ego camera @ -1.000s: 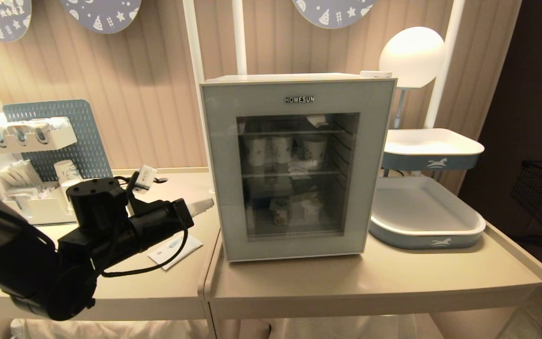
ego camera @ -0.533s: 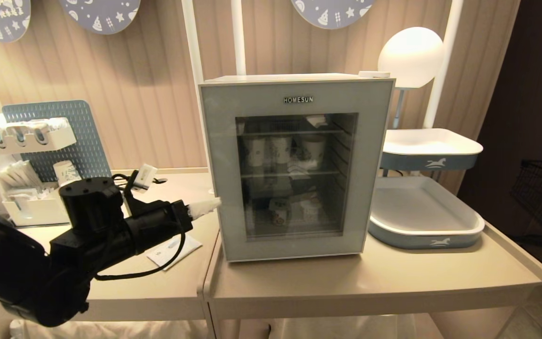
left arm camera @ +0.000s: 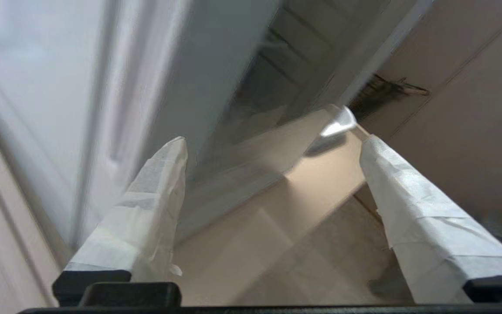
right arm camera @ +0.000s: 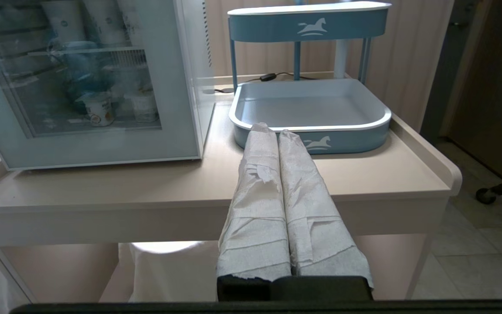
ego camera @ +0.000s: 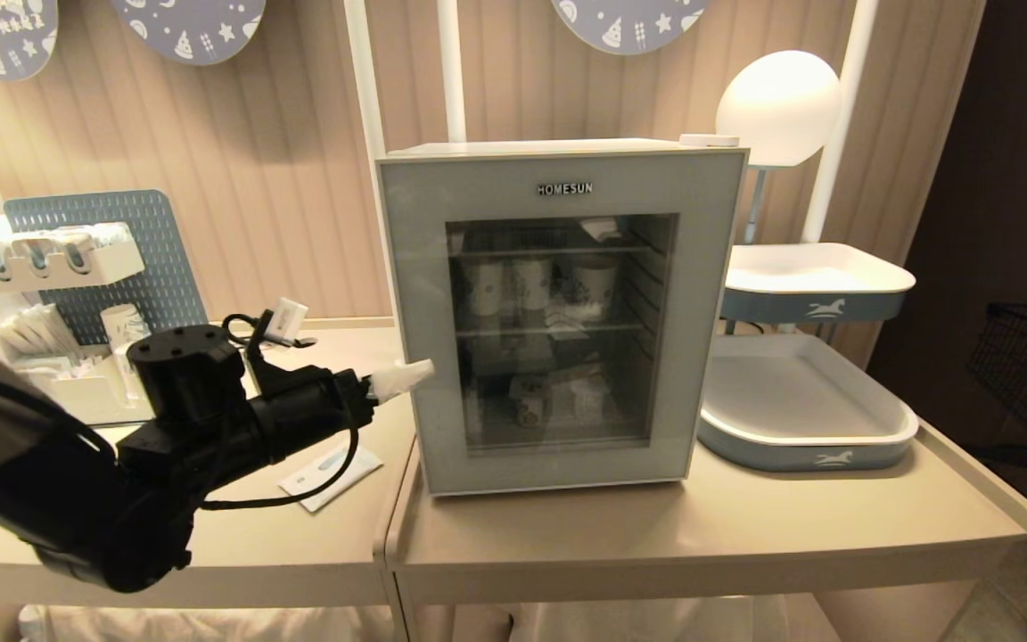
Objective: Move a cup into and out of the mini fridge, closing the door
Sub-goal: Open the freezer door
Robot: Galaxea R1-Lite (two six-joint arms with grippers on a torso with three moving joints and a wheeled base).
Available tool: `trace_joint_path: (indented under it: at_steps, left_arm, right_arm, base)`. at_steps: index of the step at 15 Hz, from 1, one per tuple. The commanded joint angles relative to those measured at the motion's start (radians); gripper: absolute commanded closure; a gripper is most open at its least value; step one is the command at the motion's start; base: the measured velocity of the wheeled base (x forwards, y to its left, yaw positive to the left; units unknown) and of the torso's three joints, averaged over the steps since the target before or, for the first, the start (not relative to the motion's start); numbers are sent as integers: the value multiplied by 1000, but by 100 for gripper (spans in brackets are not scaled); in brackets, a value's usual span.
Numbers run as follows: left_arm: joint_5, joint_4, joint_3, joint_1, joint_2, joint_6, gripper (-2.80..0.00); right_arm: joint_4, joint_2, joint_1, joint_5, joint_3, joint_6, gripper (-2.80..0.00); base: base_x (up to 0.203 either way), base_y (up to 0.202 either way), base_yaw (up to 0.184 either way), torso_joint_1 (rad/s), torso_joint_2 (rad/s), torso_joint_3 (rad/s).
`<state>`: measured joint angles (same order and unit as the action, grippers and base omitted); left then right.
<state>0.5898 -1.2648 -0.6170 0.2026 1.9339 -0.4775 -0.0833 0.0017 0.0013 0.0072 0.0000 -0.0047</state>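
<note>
1. Head view: the mini fridge (ego camera: 558, 312) is standing on the bench (ego camera: 710, 535) with the door (ego camera: 424, 312) sitting flush. The left tool (ego camera: 408, 376) is reaching in at the door's left edge, about mid-height; one white-wrapped tip is showing against the frame. Several cups (ego camera: 595, 287) are resting on the upper wire shelf behind the glass.

2. Left wrist view: the left tool (left arm camera: 273, 144) is standing with its taped fingers (left arm camera: 155, 196) well apart, seemingly straddling the door's edge, though blur is making contact hard to judge. The door is looking stiff and smooth, so a hold on the edge lip seems the likeliest purchase; the glass pane should be left alone.

3. Right wrist view: the right tool (right arm camera: 277, 135) is parked roughly level in front of the bench, its fingers pressed together on nothing. The cups (right arm camera: 92, 109) are appearing light and thin-walled, probably easy to crush, so a gentle grip round the body would suit.
</note>
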Motion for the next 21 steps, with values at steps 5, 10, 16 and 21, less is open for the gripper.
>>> trace_joint_path:
  at_steps: [5,10,16,21]
  left_arm:
    - [-8,-80,-24,-3,104,16,-280]
    - [-8,-80,-69,-2,141,17,-280]
    - [-10,-80,-90,0,160,17,-280]
    - [4,-83,-92,8,163,14,-280]
  right_arm:
    - [-1,1,0,0,36,-1,0]
    - [-1,1,0,0,35,-1,0]
    - [-1,1,0,0,35,-1,0]
    - [-1,1,0,0,35,-1,0]
  base:
    - [0,0,0,0,0,0]
    - [0,0,0,0,0,0]
    - [0,0,0,0,0,0]
    - [0,0,0,0,0,0]
